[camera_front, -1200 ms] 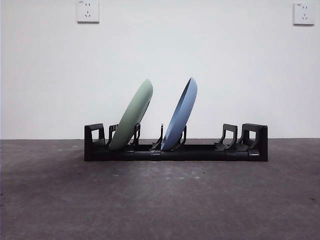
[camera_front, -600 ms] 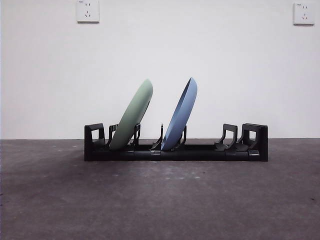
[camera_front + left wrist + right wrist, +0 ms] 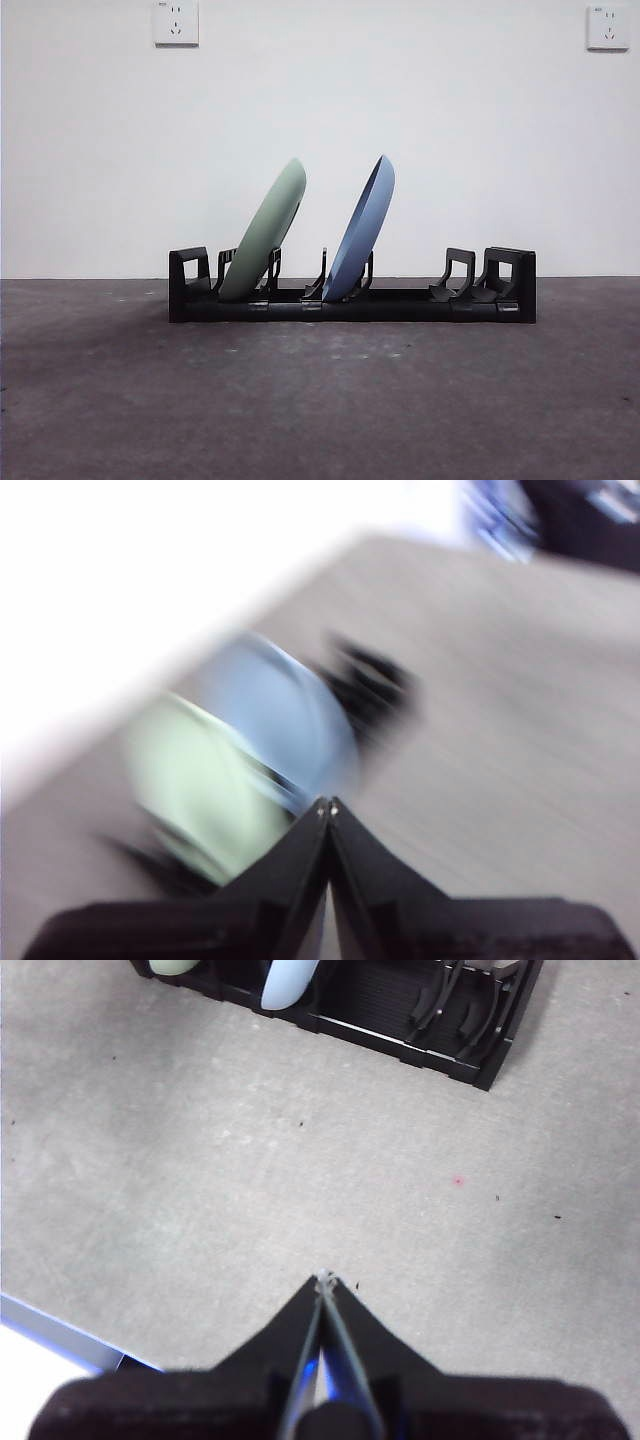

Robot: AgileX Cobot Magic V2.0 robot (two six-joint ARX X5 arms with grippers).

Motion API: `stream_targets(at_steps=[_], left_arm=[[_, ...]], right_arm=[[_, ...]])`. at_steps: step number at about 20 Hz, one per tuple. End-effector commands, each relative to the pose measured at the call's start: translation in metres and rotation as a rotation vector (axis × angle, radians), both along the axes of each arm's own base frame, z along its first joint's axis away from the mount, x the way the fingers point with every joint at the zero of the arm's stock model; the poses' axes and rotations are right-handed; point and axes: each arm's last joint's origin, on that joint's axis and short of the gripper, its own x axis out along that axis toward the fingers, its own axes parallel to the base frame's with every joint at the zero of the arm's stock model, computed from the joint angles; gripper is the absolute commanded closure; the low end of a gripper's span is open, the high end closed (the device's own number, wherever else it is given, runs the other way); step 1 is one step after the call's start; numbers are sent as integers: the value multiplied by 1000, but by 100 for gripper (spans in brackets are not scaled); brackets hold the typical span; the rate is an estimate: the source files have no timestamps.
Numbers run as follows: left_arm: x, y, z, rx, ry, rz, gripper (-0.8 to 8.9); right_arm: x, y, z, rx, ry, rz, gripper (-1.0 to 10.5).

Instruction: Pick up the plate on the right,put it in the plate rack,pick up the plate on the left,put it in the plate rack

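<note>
Both the green plate (image 3: pixel 264 232) and blue plate (image 3: pixel 361 229) lean in the plate rack (image 3: pixel 352 300), apparently finished, both grippers pinched closed and empty.

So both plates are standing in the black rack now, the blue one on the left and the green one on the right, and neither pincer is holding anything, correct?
Nearly. The front view shows the colours swapped: the green plate stands on the left and the blue plate on the right. Both do lean in the black rack, and the left pincer and right pincer are each closed on nothing.
</note>
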Motion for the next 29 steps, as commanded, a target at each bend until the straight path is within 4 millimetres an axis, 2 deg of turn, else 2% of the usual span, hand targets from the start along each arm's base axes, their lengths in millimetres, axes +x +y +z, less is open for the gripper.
stream_targets(at_steps=[1, 3, 6, 12, 16, 19, 23, 26, 29], left_arm=[[-11, 22, 0, -21, -187, -15, 817], [-20, 40, -18, -42, -291, 70, 817], [-36, 57, -67, -33, -350, 202, 817], [-45, 62, -177, -62, -268, 276, 817], [-43, 64, -235, -132, -184, 355, 817], [-42, 64, -260, -163, -153, 388, 817], [-41, 67, -278, -209, -115, 499, 817], [-42, 69, -288, -214, -42, 559, 817], [-42, 68, -288, -230, -31, 560, 817]], right_arm=[[1, 1, -2, 0, 2, -2, 945], [1, 1, -2, 0, 2, -2, 945], [1, 1, -2, 0, 2, -2, 945], [1, 1, -2, 0, 2, -2, 945], [1, 1, -2, 0, 2, -2, 945], [1, 1, -2, 0, 2, -2, 945], [1, 1, -2, 1, 2, -2, 945], [1, 1, -2, 0, 2, -2, 945], [1, 1, -3, 0, 2, -2, 945]])
